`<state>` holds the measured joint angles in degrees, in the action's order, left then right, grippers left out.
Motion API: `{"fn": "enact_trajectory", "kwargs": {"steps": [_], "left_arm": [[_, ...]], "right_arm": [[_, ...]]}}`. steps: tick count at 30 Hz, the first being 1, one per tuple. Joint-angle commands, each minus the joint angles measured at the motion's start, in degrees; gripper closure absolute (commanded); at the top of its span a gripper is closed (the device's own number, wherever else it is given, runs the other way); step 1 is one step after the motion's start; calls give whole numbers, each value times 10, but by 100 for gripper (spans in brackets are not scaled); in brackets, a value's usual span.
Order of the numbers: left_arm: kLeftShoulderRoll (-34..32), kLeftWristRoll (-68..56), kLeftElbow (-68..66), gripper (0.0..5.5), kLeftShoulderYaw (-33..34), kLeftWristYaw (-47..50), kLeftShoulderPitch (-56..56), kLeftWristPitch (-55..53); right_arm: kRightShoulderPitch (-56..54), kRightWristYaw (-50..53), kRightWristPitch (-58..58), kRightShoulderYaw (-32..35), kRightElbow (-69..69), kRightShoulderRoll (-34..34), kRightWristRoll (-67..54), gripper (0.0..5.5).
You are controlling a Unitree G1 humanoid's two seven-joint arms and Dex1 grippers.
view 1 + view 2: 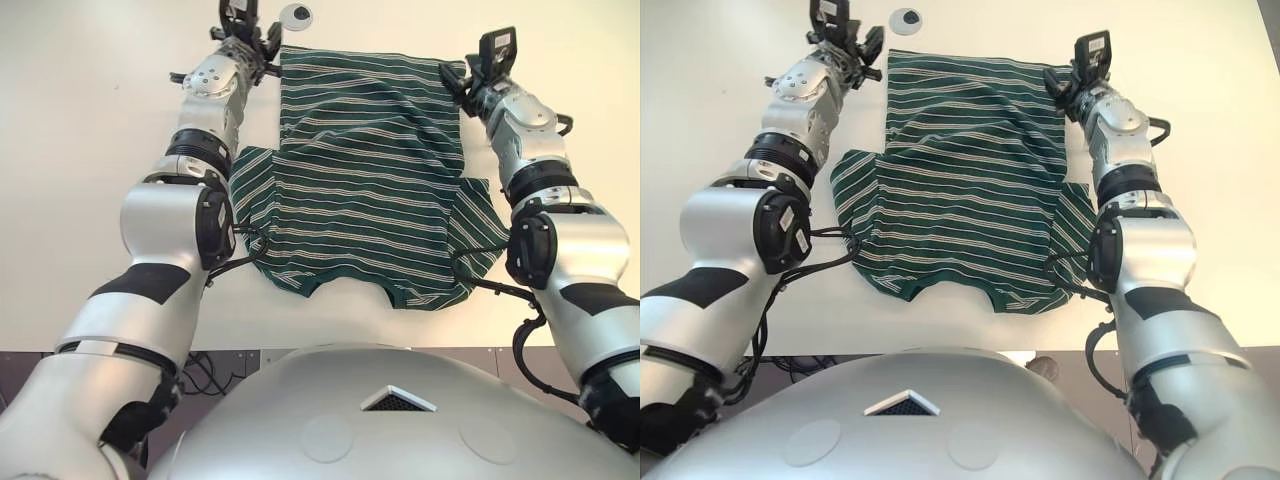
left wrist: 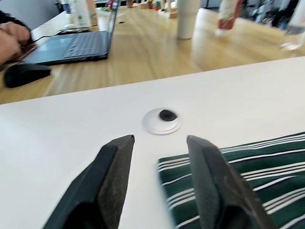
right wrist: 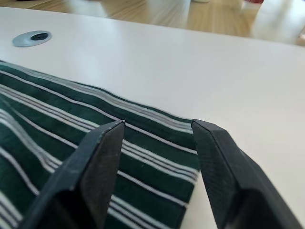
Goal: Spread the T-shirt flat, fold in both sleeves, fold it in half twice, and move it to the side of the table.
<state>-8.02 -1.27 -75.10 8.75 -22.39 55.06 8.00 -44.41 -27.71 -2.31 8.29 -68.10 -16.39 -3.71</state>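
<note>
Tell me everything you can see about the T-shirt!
The T-shirt is dark green with thin white stripes and looks like soft cloth. It lies spread on the white table, a bit wrinkled across the middle. Its sleeves stick out to both sides, its neck points toward the robot, and its hem is at the far end. The open left gripper and open right gripper sit at the two far hem corners.

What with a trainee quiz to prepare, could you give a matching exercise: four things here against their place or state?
1 shirt
2 left jaws
3 right jaws
4 googly eye

a open at the shirt's far right corner
b white, beyond the far left corner
c green-striped, spread out
d open at the far left corner

Pairs: 1-c, 2-d, 3-a, 4-b
</note>
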Motion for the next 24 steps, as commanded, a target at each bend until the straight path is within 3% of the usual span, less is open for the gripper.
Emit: {"fn": "enact_trajectory", "kwargs": {"steps": [1, 11, 18, 24], "left_arm": [[2, 15, 24, 351, -30, -75, -32, -16], [26, 67, 8, 351, -95, -98, -35, -75], [9, 157, -21, 351, -173, -19, -51, -106], [-7, 192, -32, 351, -194, 60, -37, -102]], "right_arm": [[51, -48, 65, -14, 89, -9, -11, 293], [99, -89, 156, -51, 172, -25, 8, 293], [30, 7, 52, -130, 42, -14, 104, 293], [-22, 86, -26, -151, -46, 8, 140, 293]]}}
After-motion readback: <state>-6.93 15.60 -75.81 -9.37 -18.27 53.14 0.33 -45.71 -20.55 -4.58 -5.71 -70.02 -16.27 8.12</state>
